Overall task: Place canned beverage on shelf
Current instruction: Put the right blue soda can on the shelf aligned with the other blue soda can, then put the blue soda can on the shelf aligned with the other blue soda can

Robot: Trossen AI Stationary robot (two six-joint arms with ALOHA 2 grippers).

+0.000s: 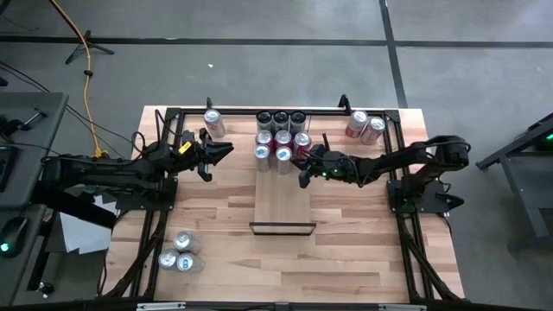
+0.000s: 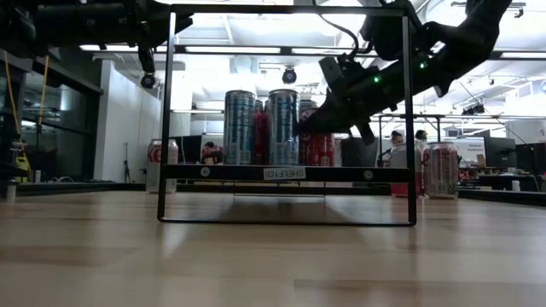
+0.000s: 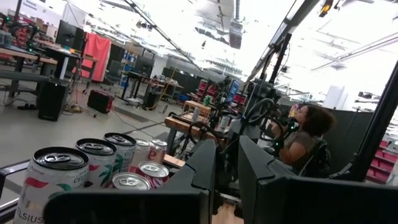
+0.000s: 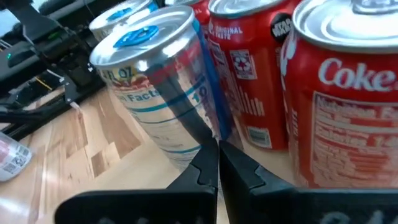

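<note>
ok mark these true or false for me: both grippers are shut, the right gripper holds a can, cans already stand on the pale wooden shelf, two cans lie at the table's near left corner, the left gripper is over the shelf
1. Both grippers are shut. True: the left gripper and the right gripper are both closed.
2. The right gripper holds a can. False: it is shut beside the blue-topped silver can, gripping nothing.
3. Cans stand on the pale wooden shelf. True.
4. Two cans lie at the near left corner. False: three silver cans are there.
5. The left gripper is over the shelf. False: it is left of it.
</note>
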